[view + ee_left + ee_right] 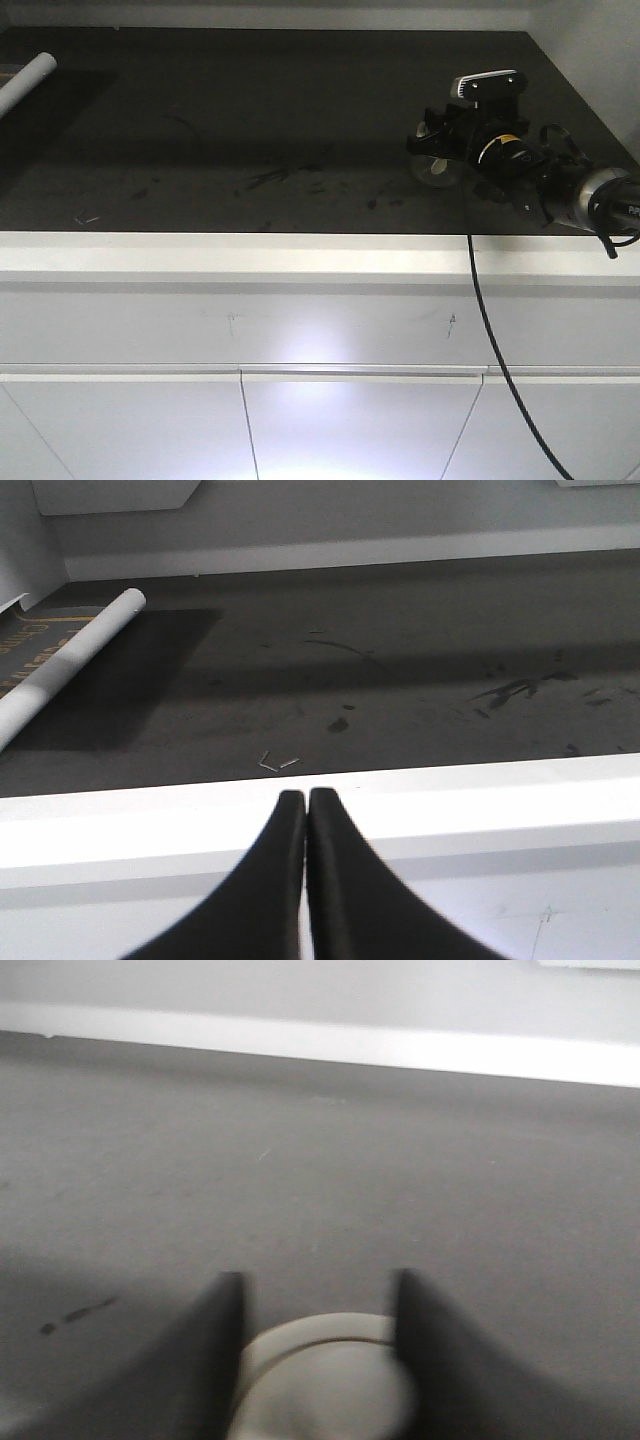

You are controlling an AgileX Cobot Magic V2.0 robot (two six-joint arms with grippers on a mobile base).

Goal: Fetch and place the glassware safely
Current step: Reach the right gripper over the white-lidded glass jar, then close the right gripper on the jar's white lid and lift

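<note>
Holding the glass jar (437, 172) at the right of the front frame, our right gripper (315, 1282) has its jaws closed on either side of the cream lid (325, 1380), which fills the gap at the bottom centre of the wrist view. Blur hides the exact contact. The jar lies directly between the fingers, low over the dark counter (250, 120). Our left gripper (305, 798) is pinched together and empty at the white counter edge, well apart, so we judge the placing falls to the right arm.

The right gripper (318, 1282) clasps the cream-lidded jar (325, 1385) over a dark countertop (300, 1160).
</note>
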